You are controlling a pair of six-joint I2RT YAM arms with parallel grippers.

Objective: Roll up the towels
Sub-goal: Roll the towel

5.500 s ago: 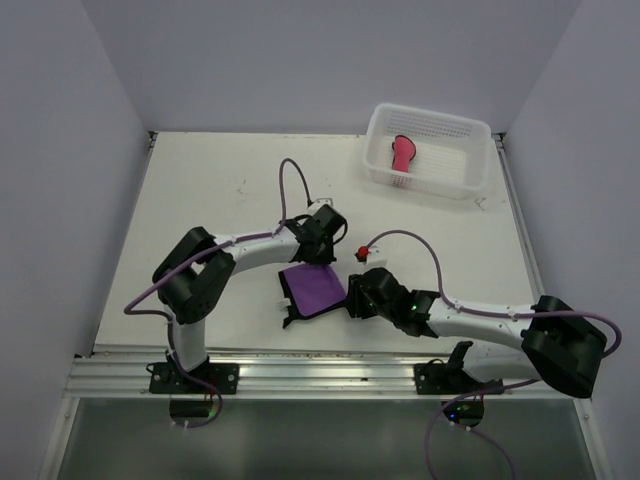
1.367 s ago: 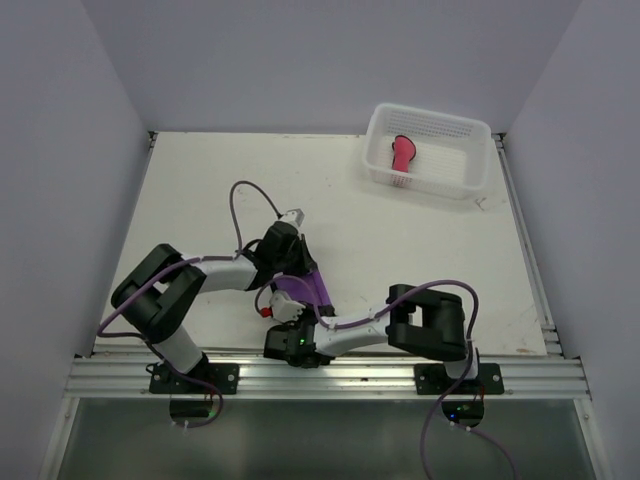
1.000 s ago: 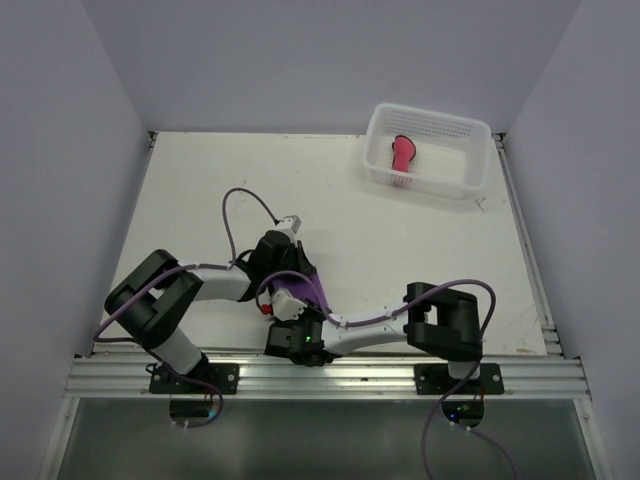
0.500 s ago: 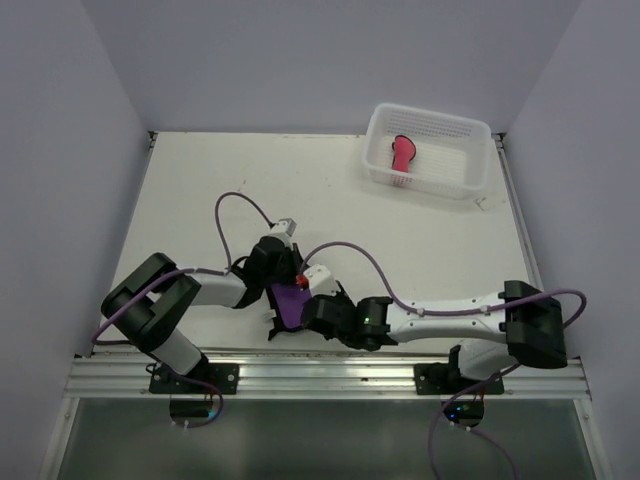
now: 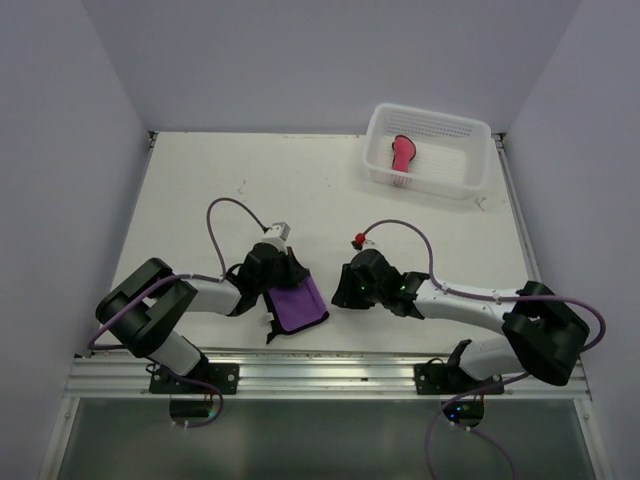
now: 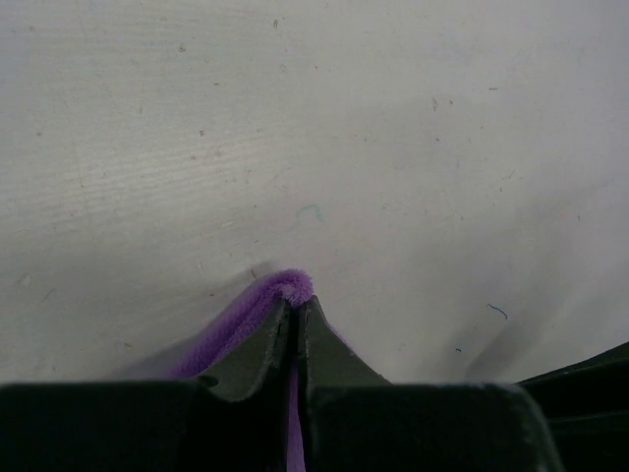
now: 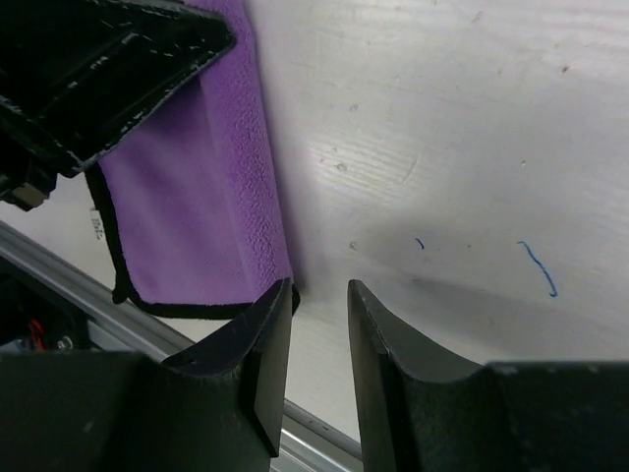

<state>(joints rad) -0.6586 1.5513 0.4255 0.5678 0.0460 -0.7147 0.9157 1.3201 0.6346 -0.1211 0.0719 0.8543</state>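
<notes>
Top external view shows the pink-red towel already rolled in the white basket, while the purple towel, near the table's front edge, looks only folded and unrolled, the left gripper pinching its fold and the right gripper slightly parted, empty beside its corner

The white table is scuffed, with small specks and a few short blue pen marks. A purple towel with black edging lies near its six o'clock edge. A white perforated basket sits toward one o'clock, well apart from the towel, near the table's corner.
</notes>
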